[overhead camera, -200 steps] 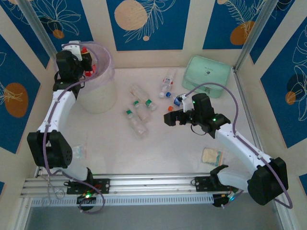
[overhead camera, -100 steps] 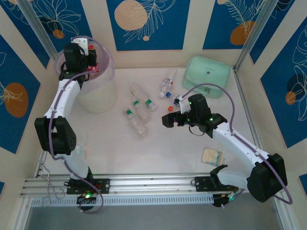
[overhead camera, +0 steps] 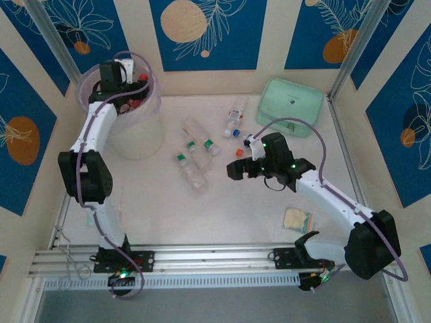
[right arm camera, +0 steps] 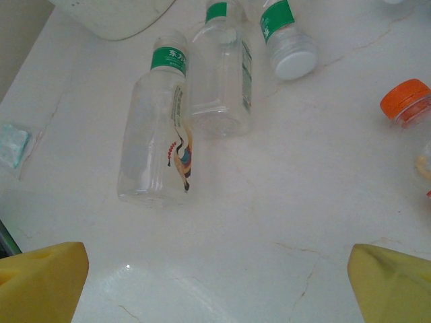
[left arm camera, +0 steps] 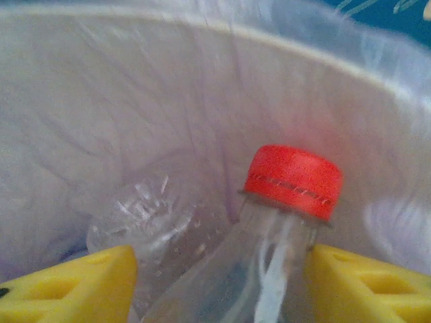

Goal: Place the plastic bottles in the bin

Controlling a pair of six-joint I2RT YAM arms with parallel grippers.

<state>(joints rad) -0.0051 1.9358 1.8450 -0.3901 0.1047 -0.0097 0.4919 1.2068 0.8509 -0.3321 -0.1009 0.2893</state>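
The pale tabletop [overhead camera: 222, 215] carries everything. At its 10 o'clock stands the bin [overhead camera: 143, 134], a translucent pink-lilac basket with a clear liner, and the left arm reaches over its rim into the mouth.

At 1 o'clock lies the mint-green zip case [overhead camera: 293, 106].

In the left wrist view, the left claw [left arm camera: 221, 269] has its 2 yellow fingers apart inside the bin. The red-capped bottle [left arm camera: 293, 178] stands between them, neck up, close against the finger at 3 o'clock and with a gap to the finger at 9 o'clock, so it is not clamped. A crushed bottle [left arm camera: 138, 212] lies against the liner at 9 o'clock of it.

The right claw [right arm camera: 217, 279] hangs over the middle of the tabletop with its fingers spread wide and nothing between them.

At 12 o'clock of it, in the right wrist view, 3 clear bottles lie on their sides. The nearest is the green-labelled bottle [right arm camera: 156, 141], with a second bottle [right arm camera: 222, 74] touching it and a white-capped bottle [right arm camera: 286, 40] beyond. An orange-capped bottle [right arm camera: 406, 99] sits at 2 o'clock.

Another lone bottle [overhead camera: 236, 111] lies just beside the case, at its 9 o'clock.

A small beige packet [overhead camera: 296, 219] rests at 4 o'clock of the tabletop.
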